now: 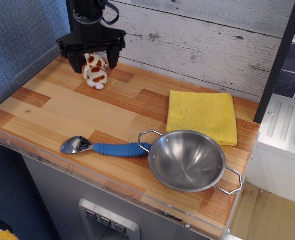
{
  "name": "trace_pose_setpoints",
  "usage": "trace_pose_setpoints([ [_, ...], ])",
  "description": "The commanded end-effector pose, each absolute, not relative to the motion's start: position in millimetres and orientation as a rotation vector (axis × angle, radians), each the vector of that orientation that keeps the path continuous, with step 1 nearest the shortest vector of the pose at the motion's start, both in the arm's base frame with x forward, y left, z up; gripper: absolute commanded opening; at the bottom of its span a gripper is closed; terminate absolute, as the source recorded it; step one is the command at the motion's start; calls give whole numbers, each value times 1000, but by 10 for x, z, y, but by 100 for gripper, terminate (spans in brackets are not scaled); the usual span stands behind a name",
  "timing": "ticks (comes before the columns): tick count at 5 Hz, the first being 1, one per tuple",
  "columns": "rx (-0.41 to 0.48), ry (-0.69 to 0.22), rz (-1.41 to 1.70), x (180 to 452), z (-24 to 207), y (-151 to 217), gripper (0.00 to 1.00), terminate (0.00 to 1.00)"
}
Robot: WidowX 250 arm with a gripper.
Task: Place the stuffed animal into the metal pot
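Note:
The stuffed animal [95, 71], cream-white with orange-brown patches, sits on the wooden counter at the back left, near the wall. My black gripper [94, 61] is open and low over it, with one finger on each side of the toy's upper part. The fingers do not look closed on it. The metal pot [187, 160], a shiny steel bowl with two wire loop handles, stands empty near the front edge at the right, far from the toy.
A blue-handled metal spoon [107, 148] lies left of the pot, its handle end against the pot's loop. A yellow cloth [203, 115] lies behind the pot. A whitewashed plank wall [202, 40] runs along the back. The counter's front edge [97, 182] has a clear lip.

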State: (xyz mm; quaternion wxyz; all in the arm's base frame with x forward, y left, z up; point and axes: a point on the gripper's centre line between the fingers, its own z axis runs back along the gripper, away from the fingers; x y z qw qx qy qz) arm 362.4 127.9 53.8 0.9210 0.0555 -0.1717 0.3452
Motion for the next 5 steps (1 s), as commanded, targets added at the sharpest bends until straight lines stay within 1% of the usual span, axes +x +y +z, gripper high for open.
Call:
trace_pose_setpoints([
  [1,110,-390,754,3593,484,1422,100,0],
  [2,105,-406,793,3613,385,1489,100,0],
  [4,94,-398,777,3715,328,1542,100,0],
  [5,106,-398,755,3711,292,1511,0,0],
])
